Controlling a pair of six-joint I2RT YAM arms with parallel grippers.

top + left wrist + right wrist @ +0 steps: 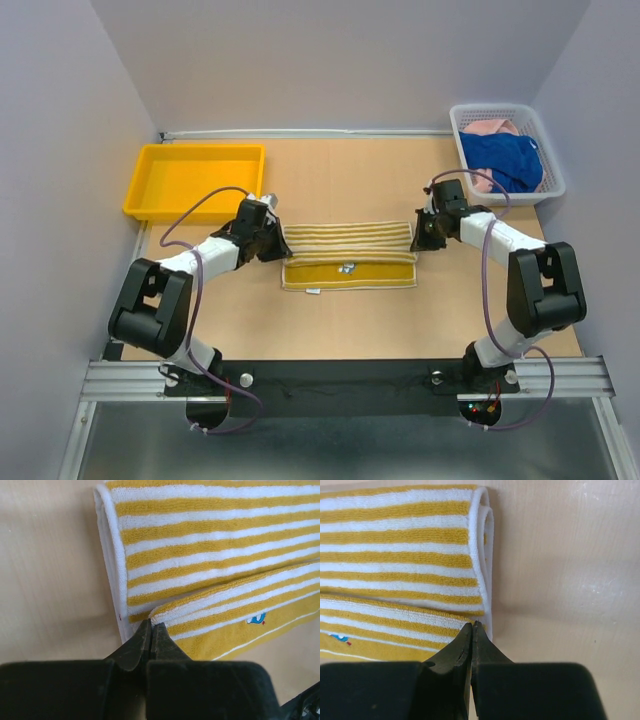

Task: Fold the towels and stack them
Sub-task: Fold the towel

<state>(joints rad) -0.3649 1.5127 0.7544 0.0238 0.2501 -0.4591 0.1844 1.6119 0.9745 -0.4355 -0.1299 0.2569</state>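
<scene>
The yellow-and-cream striped towel (348,257) lies flat near the middle of the table (350,175), long side across my view, with one long edge doubled over so that a striped band overlaps the plainer yellow half; the fold is partial. The left gripper (151,625) sits at the towel's left end and the right gripper (472,626) at its right end, each with jaws pressed together at the corner of the upper layer; I cannot tell whether cloth is trapped between them. The main risk, as I judge it: if only one side has a hold, the next lift drags the towel askew and opens the fold; a thin pinch on terry hem may also slip out. Both arms reach forward and inward, elbows bent, wrists low and tilted toward the cloth. The blue towel (505,160) and pink towel (490,127) wait bunched in the white basket (553,185) at far right; a yellow tray (140,185) stands at far left.
</scene>
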